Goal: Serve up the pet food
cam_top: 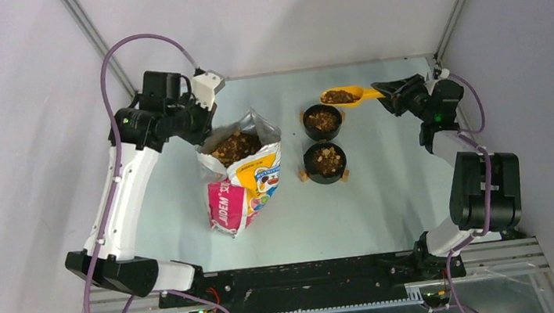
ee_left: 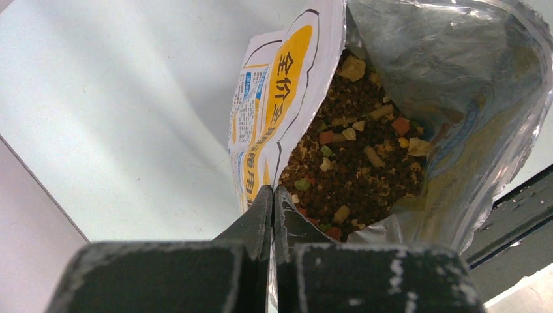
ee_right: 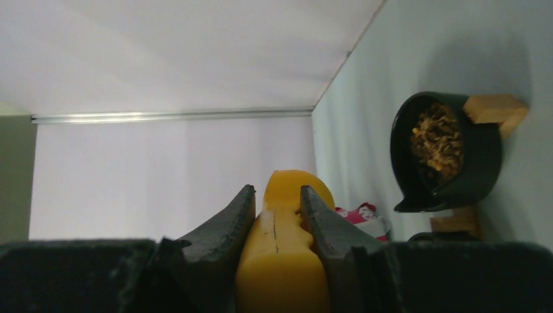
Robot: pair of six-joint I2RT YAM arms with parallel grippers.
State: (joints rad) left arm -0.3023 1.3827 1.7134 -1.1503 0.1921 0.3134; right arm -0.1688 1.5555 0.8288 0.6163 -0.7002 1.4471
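Item 1, left claw [ee_left: 272,195]: I read it as pressed together, pinching the top rim of the open bag [cam_top: 245,184], which stands on the table [cam_top: 388,191].
Item 2, pet food [ee_left: 355,169]: brown kibble with coloured bits, filling the bag just beyond this claw's tips.
Item 3, right claw [ee_right: 277,208]: clamped on the handle of the yellow scoop [cam_top: 346,96]. The scoop's cup, ahead of the tips, carries more kibble.
Item 4, far bowl [cam_top: 305,118] and near bowl [cam_top: 307,161]: both are black and hold kibble. The far bowl sits just beside the scoop's cup.
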